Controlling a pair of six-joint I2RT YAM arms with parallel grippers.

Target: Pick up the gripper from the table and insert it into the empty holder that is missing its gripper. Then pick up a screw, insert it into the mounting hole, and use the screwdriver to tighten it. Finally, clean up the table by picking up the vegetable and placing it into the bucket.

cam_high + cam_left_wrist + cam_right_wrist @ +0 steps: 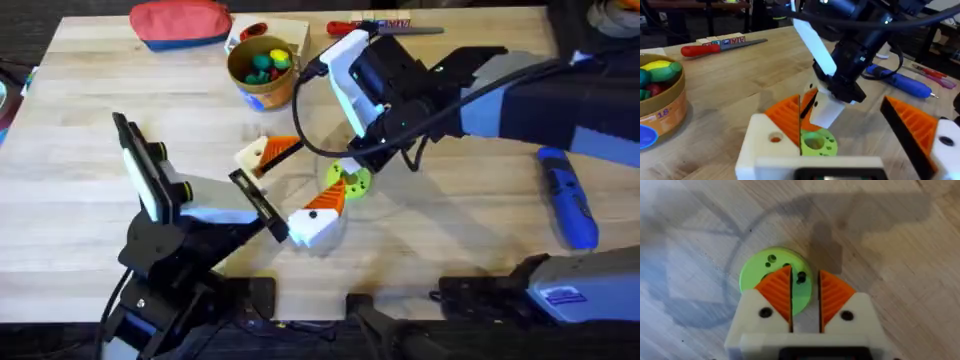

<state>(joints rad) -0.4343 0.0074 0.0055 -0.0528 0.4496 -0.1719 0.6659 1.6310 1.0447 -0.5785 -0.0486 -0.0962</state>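
Overhead, the right gripper [350, 178] hangs over the lime-green plastic ring with holes [358, 183], between the widely parted fingers of the left gripper [305, 175], so a careless lift could knock either arm. From the left wrist, the orange ribbed wedge fingertip [787, 117] sits in the white angular plastic holder block [757, 150], whose round mounting hole [775, 137] looks unfilled. From the right wrist, the right gripper's pads [777, 292] stand slightly apart, clamping nothing, beside a tiny dark screw [801, 277] on the ring; closing off-centre would likely tip or drop it.
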